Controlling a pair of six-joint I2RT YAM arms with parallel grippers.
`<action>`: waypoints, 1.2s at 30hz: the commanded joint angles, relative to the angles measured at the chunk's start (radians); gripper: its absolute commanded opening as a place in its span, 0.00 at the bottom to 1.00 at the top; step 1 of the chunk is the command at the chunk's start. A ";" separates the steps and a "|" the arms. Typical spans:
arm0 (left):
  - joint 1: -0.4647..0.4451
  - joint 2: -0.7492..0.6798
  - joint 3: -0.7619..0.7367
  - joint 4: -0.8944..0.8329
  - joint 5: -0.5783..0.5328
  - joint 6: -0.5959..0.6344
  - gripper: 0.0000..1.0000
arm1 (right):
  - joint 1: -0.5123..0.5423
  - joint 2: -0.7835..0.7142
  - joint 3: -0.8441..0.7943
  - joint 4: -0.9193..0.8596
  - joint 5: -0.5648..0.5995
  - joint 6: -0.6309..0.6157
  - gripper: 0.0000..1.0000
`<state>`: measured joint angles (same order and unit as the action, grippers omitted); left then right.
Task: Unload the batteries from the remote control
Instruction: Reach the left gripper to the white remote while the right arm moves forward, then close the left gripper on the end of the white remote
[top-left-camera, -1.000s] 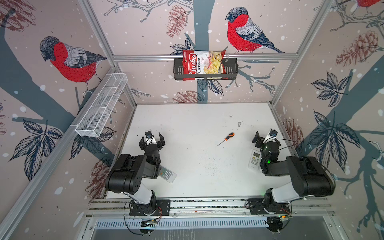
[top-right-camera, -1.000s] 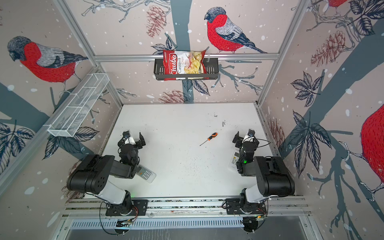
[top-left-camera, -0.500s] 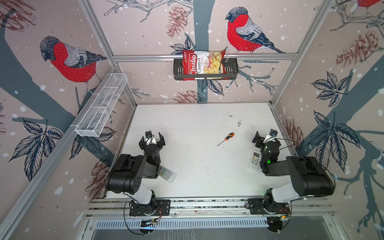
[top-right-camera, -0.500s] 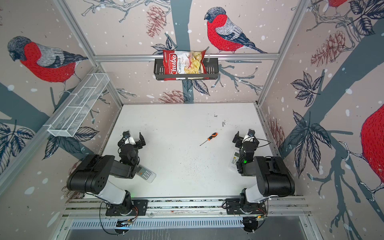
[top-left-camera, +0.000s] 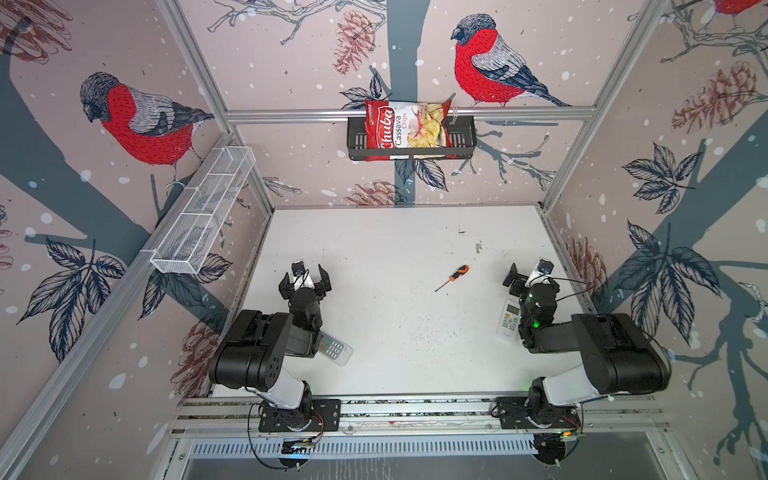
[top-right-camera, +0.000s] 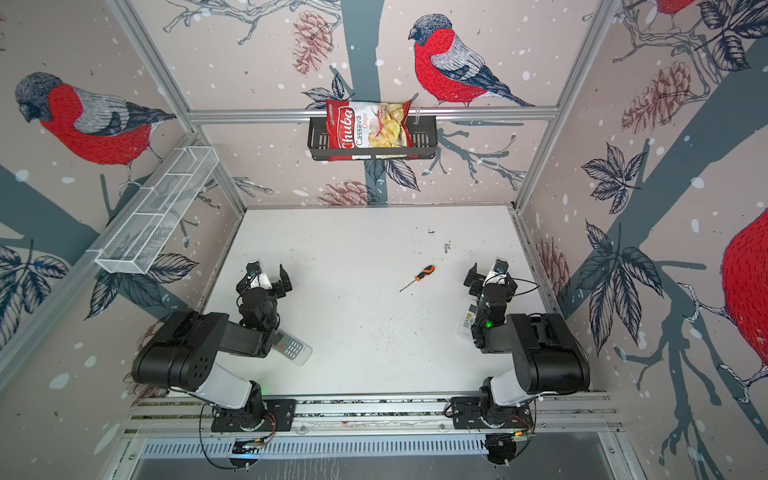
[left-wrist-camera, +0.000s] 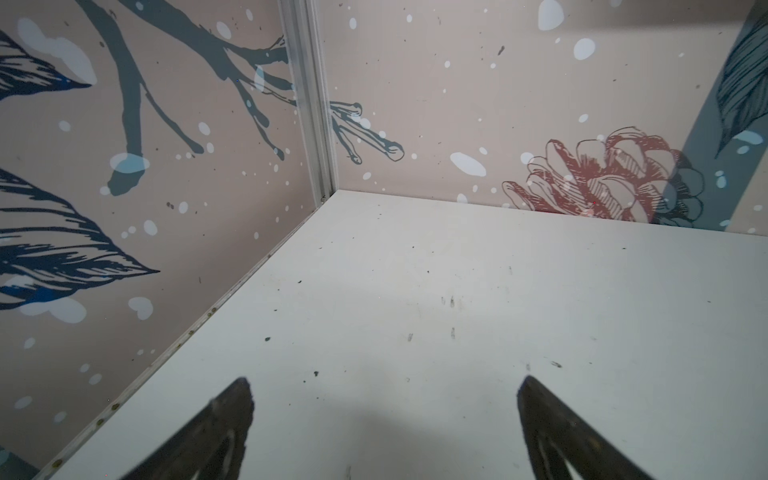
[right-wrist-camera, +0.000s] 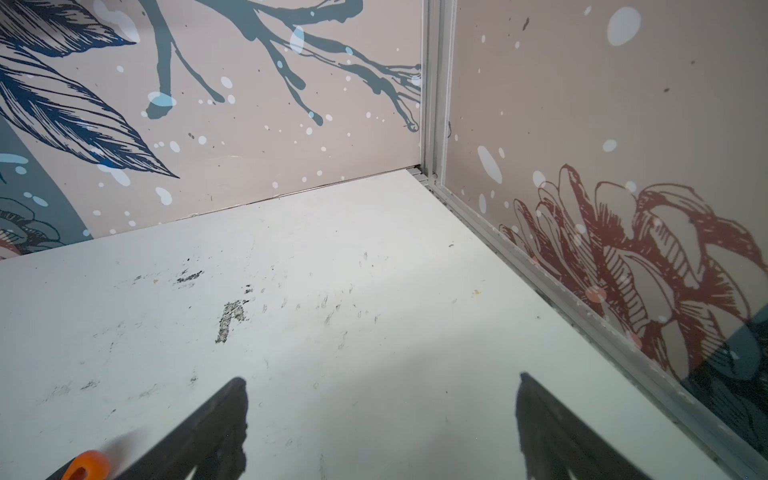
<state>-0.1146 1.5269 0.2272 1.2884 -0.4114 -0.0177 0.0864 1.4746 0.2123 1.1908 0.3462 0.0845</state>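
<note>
Two remotes lay flat on the table (top-left-camera: 395, 249), well apart, seen in both top views.

Left remote (top-left-camera: 335, 349): white slab, button side up, with a grid of small pale keys and an orange speck among them. It sat at the near left of the table, lying diagonally. One end was hidden under the left arm (top-left-camera: 266, 332); the free end pointed toward the near middle.

Right remote (top-left-camera: 508, 321): white, face up, with a grey display window at its far end and rows of keys below. It sat by the table's right side, long axis running near to far with a slight slant. One long edge was covered by the right arm (top-left-camera: 582, 336).

Undersides of both were hidden.
</note>
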 joint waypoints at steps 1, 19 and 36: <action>-0.011 -0.077 0.105 -0.227 -0.113 0.003 0.97 | 0.023 -0.093 0.047 -0.104 0.124 0.009 1.00; -0.176 -0.461 0.473 -1.639 -0.148 -0.953 0.98 | 0.282 -0.010 0.546 -0.907 0.052 0.135 1.00; -0.223 -0.311 0.402 -1.865 -0.016 -1.304 0.92 | 0.306 0.015 0.589 -0.965 0.026 0.180 0.98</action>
<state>-0.3374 1.2259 0.6598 -0.5678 -0.4667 -1.2572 0.3912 1.4830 0.7929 0.2432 0.3656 0.2592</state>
